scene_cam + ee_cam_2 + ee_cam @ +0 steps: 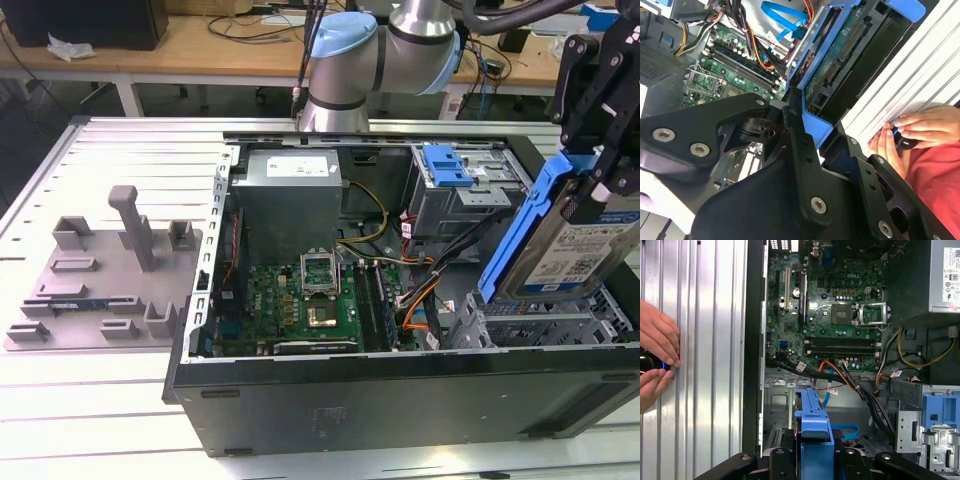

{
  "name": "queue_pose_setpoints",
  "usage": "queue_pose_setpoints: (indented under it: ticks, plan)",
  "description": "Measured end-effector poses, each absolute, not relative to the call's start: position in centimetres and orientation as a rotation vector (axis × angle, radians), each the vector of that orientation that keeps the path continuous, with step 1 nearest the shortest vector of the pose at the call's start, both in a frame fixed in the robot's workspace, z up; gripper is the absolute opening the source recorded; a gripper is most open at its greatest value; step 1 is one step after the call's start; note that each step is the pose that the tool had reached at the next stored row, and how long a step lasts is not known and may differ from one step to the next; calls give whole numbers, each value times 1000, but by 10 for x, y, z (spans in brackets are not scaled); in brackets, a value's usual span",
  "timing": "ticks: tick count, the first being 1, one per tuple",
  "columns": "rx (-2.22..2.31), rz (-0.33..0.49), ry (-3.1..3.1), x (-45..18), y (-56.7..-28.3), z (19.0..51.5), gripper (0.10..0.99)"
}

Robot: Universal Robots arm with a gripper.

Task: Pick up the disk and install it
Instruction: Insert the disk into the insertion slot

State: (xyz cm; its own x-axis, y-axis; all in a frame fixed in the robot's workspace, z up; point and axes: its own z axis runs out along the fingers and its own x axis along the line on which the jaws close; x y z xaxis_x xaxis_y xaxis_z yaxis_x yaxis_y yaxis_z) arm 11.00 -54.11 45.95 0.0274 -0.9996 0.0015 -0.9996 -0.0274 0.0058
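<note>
In the exterior view, the gripper (592,175) is clenched on the disk (570,240) at three o'clock, tilted steeply above the drive cage (540,325) of the open computer case (400,400). In the second wrist view, its fingers (800,145) clamp the disk's blue frame. In the first wrist view, cables (867,397) run close by. Done well, this likely means squaring the disk to the cage and clearing those cables.
</note>
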Motion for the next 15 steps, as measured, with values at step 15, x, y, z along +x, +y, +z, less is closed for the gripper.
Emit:
queue_pose_setpoints:
  ticks: [15]
  plan:
    - [2250, -9, -2189, 110, -543, 452, 369]
